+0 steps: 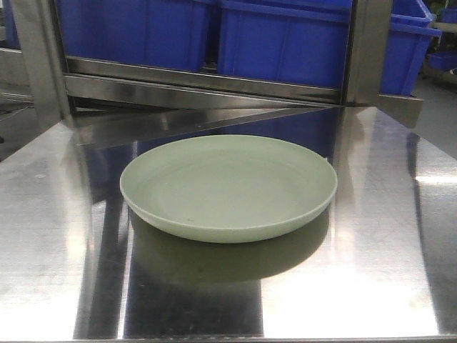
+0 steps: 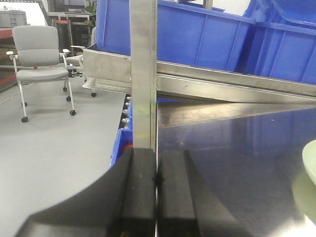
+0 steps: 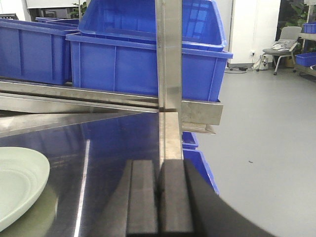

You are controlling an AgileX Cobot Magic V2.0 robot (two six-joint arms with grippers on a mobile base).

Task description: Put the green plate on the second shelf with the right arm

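One green plate [image 1: 228, 187] lies centred on the table [image 1: 378, 271], left gripper [image 2: 156, 180] and right gripper [image 3: 159, 185] flanking it with jaws clenched empty; likely light, rigid and slick, it is best pinched at its right rim.

I read no text, label, number or sign in any view; green plate [image 1: 228, 187] and blue bins [image 1: 285, 43] show plain surfaces.

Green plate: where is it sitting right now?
In the front view the green plate lies flat near the middle of the steel surface, in front of the blue bins. The right wrist view catches it at lower left.
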